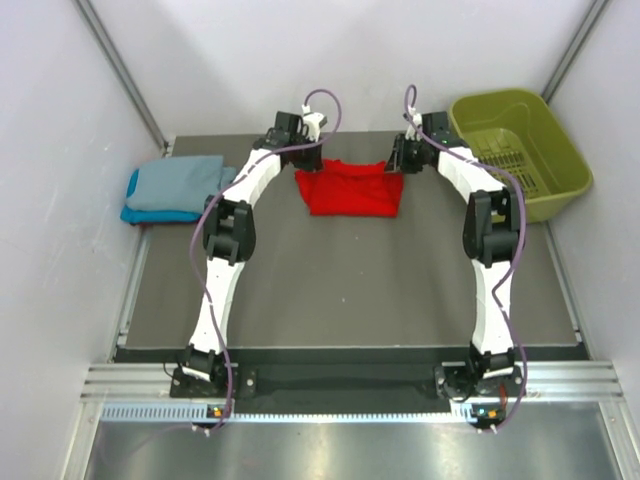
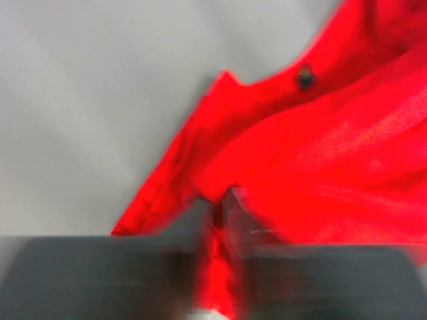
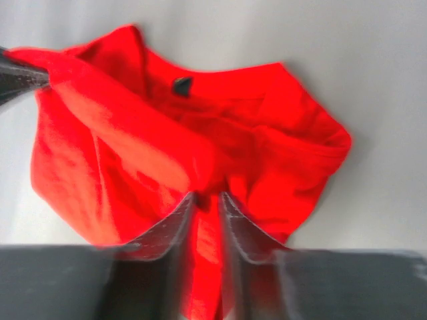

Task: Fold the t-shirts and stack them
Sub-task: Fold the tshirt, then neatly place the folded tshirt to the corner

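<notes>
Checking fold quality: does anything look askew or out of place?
The red t-shirt, pinched by the left gripper and right gripper at the far side, is bunched and creased, edges uneven. Nothing else stands out.

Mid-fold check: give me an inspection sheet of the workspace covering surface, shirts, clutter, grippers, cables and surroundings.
Surface: dark grey table, flat, nothing seen spilled.
Job's things: red t-shirt at the far centre, partly folded and rumpled; grey-blue t-shirt folded on top of the turquoise t-shirt at the far left.
Clutter: olive-green basket at the far right, nothing seen inside.
Grippers: left gripper shut on the red t-shirt's edge; right gripper pinching red cloth between its fingers.
Cables: purple cables run along both arms and loop above the wrists, apart from the cloth.
Surroundings: white walls on three sides; metal rail at the near edge.
</notes>
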You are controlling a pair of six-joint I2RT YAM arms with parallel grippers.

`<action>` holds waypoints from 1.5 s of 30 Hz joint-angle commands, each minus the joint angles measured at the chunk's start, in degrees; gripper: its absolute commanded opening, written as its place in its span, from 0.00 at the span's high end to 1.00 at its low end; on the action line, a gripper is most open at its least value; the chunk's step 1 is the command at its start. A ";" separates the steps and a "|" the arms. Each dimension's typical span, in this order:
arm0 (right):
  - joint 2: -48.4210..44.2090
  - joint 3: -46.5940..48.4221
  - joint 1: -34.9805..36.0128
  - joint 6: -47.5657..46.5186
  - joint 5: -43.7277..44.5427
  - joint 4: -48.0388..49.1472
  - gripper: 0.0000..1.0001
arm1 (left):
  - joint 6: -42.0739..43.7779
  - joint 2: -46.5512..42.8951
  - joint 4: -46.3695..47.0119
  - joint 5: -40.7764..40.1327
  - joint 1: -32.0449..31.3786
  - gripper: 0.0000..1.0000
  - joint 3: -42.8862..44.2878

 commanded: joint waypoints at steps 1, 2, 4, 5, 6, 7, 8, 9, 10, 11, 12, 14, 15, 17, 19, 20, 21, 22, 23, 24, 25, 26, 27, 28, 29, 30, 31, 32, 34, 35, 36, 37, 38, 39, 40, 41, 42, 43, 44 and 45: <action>0.74 5.10 -0.51 -2.65 3.67 3.15 0.59 | -1.94 0.50 9.38 -5.14 1.68 0.43 -0.34; 0.74 5.36 -0.42 -2.82 4.11 3.15 0.48 | -1.94 0.33 9.29 -5.34 1.59 0.36 -0.43; -0.39 5.98 -0.42 -3.35 4.99 3.15 0.27 | -2.90 -2.04 10.08 -5.95 1.68 0.29 -1.48; -1.09 5.89 -0.42 -3.53 5.35 3.07 0.23 | -3.69 -5.00 10.78 -7.61 1.68 0.27 -3.83; -1.80 5.81 -0.34 -3.79 5.70 2.98 0.22 | -4.05 -6.69 12.00 -8.49 1.77 0.23 -5.16; -3.72 5.37 -0.34 -4.31 6.40 2.98 0.22 | -6.75 -8.62 12.54 -8.94 1.86 0.19 -6.39; -4.78 4.93 -0.25 -4.67 6.75 2.80 0.21 | -7.21 -10.46 13.15 -9.55 1.86 0.02 -9.10; -5.92 3.80 -0.33 -4.93 7.36 2.54 0.21 | -7.74 -14.40 13.77 -9.82 1.86 0.01 -10.52; -7.94 3.09 -0.34 -4.93 7.28 2.36 0.21 | -8.44 -16.18 14.73 -10.08 1.86 0.01 -12.01; -8.83 2.38 -0.34 -4.93 6.93 2.36 0.21 | -8.88 -17.76 14.65 -9.82 1.86 0.01 -14.20; -9.79 0.64 -0.25 -4.59 5.63 1.84 0.22 | -9.50 -20.04 14.13 -9.47 1.86 0.01 -15.01; -11.99 -1.22 0.02 -4.23 4.30 1.40 0.22 | -12.39 -21.73 12.11 -9.12 2.12 0.01 -17.20; -12.70 -2.97 0.45 -4.06 3.42 0.79 0.22 | -14.23 -22.17 11.41 -5.64 2.64 0.01 -17.65; -14.54 -4.64 1.07 -4.06 2.89 0.08 0.22 | -19.25 -22.87 11.31 -1.14 4.49 0.01 -20.88; -15.68 -6.93 1.77 -3.71 1.84 -0.54 0.22 | -19.96 -23.49 10.27 2.30 5.80 0.07 -22.48; -15.86 -7.55 1.86 -3.44 1.22 -0.71 0.23 | -19.96 -23.14 8.08 3.09 6.33 0.13 -22.23; -15.95 -8.42 2.21 -3.35 0.61 -0.80 0.23 | -20.05 -22.18 6.93 3.62 6.77 0.18 -22.05; -15.87 -8.78 2.47 -3.35 0.60 -0.89 0.23 | -20.14 -21.82 6.31 5.37 7.91 0.21 -22.14; -15.95 -9.05 2.74 -3.44 0.78 -0.72 0.23 | -20.22 -21.04 6.04 6.43 8.44 0.23 -23.01; -15.78 -9.40 3.09 -3.53 1.21 -0.80 0.23 | -21.10 -20.51 5.95 8.96 9.58 0.25 -23.36; -15.69 -9.40 3.44 -3.70 1.39 -0.80 0.23 | -21.45 -19.89 6.04 10.64 10.11 0.27 -23.80; -15.52 -9.49 3.97 -3.88 1.39 -1.15 0.23 | -21.80 -18.23 5.87 12.66 10.55 0.29 -23.98; -15.17 -9.31 4.15 -4.32 1.57 -1.33 0.23 | -22.50 -17.17 5.78 14.16 11.52 0.30 -23.81; -14.82 -9.22 4.32 -4.41 1.40 -1.59 0.23 | -23.03 -16.03 5.78 17.22 11.96 0.30 -23.28; -14.55 -9.14 4.67 -4.67 1.39 -1.85 0.23 | -23.39 -13.76 5.52 18.47 12.40 0.30 -22.84; -14.20 -9.22 4.76 -5.19 2.00 -1.94 0.23 | -23.74 -12.69 5.25 19.44 13.01 0.30 -22.32; -14.28 -9.40 5.02 -5.55 2.70 -1.95 0.23 | -23.65 -11.90 5.51 20.23 13.19 0.30 -22.14; -14.37 -9.57 5.20 -5.90 3.41 -1.95 0.23 | -23.31 -10.67 5.69 20.59 13.28 0.29 -21.96; -14.90 -10.28 5.46 -6.95 3.94 -2.56 0.23 | -22.95 -8.74 5.77 22.07 13.28 0.26 -21.26; -14.99 -10.54 5.55 -7.30 3.51 -2.82 0.23 | -23.21 -8.03 5.95 22.61 13.28 0.26 -21.00; -14.64 -10.54 5.55 -7.48 3.15 -3.00 0.23 | -23.91 -7.59 6.21 23.05 13.28 0.26 -20.91; -14.46 -10.54 5.55 -7.48 2.98 -2.91 0.23 | -24.27 -7.06 7.00 23.57 13.28 0.25 -20.91; -14.03 -10.19 5.55 -7.48 2.71 -2.83 0.22 | -24.79 -6.01 7.44 24.45 13.28 0.25 -20.82; -12.89 -9.76 5.64 -7.40 2.10 -2.74 0.22 | -25.32 -5.57 7.79 24.63 13.28 0.25 -20.82; -12.18 -9.32 5.64 -7.22 1.75 -2.74 0.22 | -25.32 -5.13 8.32 24.81 13.28 0.25 -20.64; -11.48 -8.18 5.55 -6.87 1.48 -2.65 0.22 | -25.41 -4.51 8.33 24.81 13.20 0.24 -20.47; -9.82 -7.65 5.55 -5.91 0.61 -2.74 0.23 | -25.32 -4.16 8.50 24.90 13.19 0.24 -20.47; -8.93 -7.03 5.55 -5.47 -0.01 -2.74 0.22 | -25.15 -3.81 8.41 24.72 13.11 0.24 -20.38; -7.97 -5.98 5.55 -4.59 -1.23 -2.91 0.22 | -25.06 -3.19 8.07 24.55 13.11 0.24 -20.38; -6.22 -5.62 5.55 -4.32 -1.68 -2.91 0.22 | -24.62 -2.75 7.97 24.55 12.93 0.24 -20.38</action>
